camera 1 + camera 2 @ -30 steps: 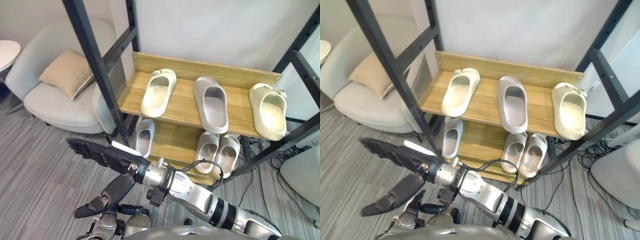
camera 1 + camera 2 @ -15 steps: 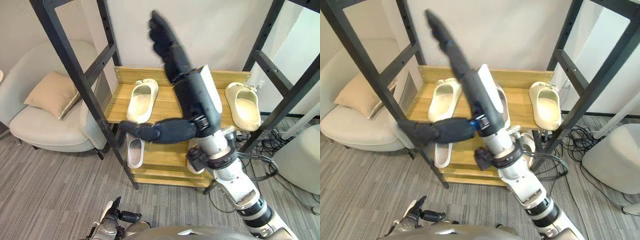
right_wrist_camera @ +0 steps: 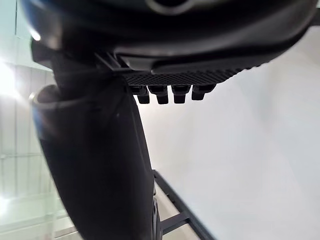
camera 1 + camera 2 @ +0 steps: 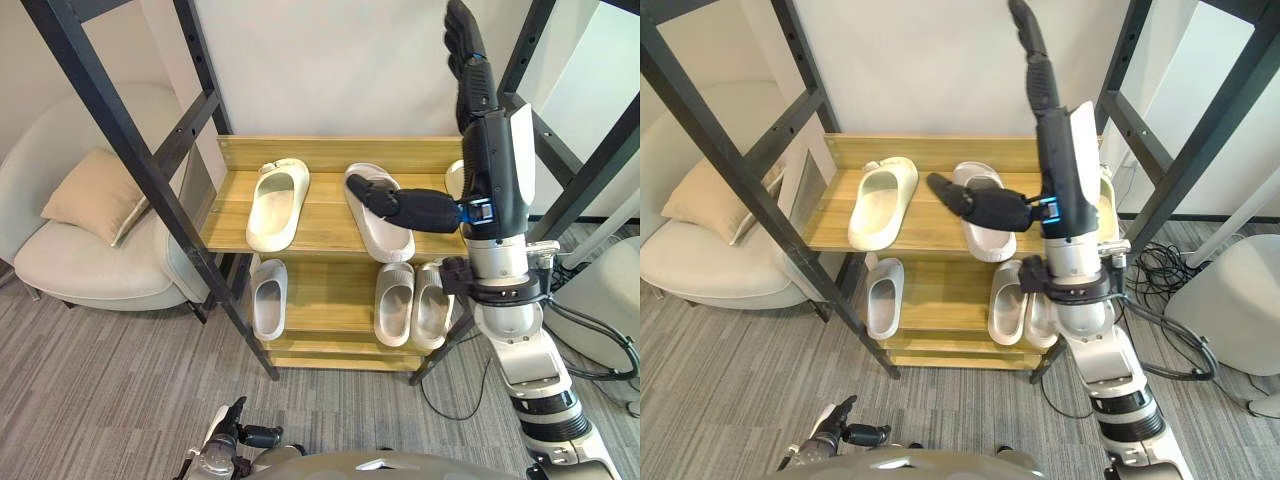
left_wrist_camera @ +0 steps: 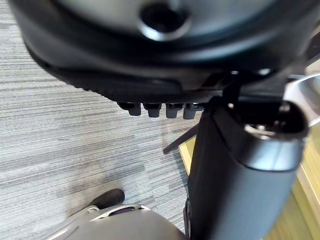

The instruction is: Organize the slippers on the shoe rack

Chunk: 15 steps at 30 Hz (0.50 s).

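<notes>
Armchair [image 4: 80,265] (tan cushion [image 4: 88,195]); grey carpet [image 4: 100,400]

Roomiest spot on the upper shelf [image 4: 327,212] is the bare wood between the cream slipper [image 4: 277,203] and the grey slipper [image 4: 380,220]; the back board [image 4: 330,150] closes it off behind. The lower shelf [image 4: 330,290] has a wide gap between the small grey slipper [image 4: 267,298] and the pair [image 4: 395,300]. A slanted black beam [image 4: 137,150] cuts across the rack's left front, and another beam [image 4: 1205,155] crosses the right side. The right hand [image 4: 492,150] hangs in front of the shelf's right end, fingers straight up, thumb jutting sideways in front of the grey slipper. An armchair [image 4: 90,260] crowds the left. The carpet [image 4: 120,400] out front is open.
</notes>
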{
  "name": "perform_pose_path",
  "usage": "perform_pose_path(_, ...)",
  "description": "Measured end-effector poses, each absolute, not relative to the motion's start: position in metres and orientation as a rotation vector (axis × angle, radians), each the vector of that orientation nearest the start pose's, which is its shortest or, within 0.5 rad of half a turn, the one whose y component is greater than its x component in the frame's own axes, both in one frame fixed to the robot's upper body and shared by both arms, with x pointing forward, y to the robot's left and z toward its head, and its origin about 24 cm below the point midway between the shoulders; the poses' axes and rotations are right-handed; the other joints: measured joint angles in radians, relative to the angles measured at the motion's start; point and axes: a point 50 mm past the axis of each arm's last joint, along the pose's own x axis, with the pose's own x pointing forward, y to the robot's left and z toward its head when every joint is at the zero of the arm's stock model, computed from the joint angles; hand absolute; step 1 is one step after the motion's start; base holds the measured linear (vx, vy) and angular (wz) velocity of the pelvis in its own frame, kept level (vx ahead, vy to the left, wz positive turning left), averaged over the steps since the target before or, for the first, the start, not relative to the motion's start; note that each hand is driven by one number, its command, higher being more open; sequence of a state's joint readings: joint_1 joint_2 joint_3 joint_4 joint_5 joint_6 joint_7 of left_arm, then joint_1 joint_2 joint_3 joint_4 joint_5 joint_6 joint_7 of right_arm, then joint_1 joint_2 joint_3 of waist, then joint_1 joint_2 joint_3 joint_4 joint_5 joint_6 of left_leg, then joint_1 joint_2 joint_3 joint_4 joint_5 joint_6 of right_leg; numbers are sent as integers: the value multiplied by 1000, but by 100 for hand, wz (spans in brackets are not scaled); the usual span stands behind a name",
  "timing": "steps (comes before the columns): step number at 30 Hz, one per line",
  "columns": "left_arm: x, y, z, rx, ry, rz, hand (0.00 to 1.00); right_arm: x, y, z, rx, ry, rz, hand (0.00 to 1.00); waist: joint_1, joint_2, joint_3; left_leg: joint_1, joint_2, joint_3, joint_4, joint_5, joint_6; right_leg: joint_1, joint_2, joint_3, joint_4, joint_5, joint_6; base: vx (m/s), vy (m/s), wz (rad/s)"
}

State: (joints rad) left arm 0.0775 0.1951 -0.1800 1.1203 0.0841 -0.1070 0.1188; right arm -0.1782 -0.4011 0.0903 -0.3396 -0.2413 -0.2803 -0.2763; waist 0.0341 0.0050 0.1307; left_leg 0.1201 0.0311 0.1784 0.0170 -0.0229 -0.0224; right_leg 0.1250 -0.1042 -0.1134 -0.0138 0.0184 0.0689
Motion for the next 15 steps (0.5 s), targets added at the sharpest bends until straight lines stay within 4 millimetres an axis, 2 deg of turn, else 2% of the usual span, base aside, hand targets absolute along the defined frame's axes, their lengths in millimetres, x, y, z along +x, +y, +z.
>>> perform_pose_path(6, 87, 212, -160, 380, 1075, 1, 100, 257, -184, 177, -616, -757, -140, 100, -7, -2, 1, -14, -5, -26, -8, 1, 2, 1, 1, -24, -19, 0, 2, 33, -16, 12)
perform_pose_path(10, 86, 212, -160, 375, 1069, -2, 100, 268, -197, 160, -722, -647, -163, 100, -7, -4, 2, -30, -6, -48, -9, 1, 2, 1, 2, -42, -36, 0, 3, 39, -25, 11)
perform_pose_path(15, 86, 214, -159, 350, 1064, 21, 100, 276, -210, 141, -775, -531, -182, 100, -6, -11, 6, -36, -8, -64, -13, 1, 3, 0, 4, -48, -46, 2, 5, 24, -9, 4)
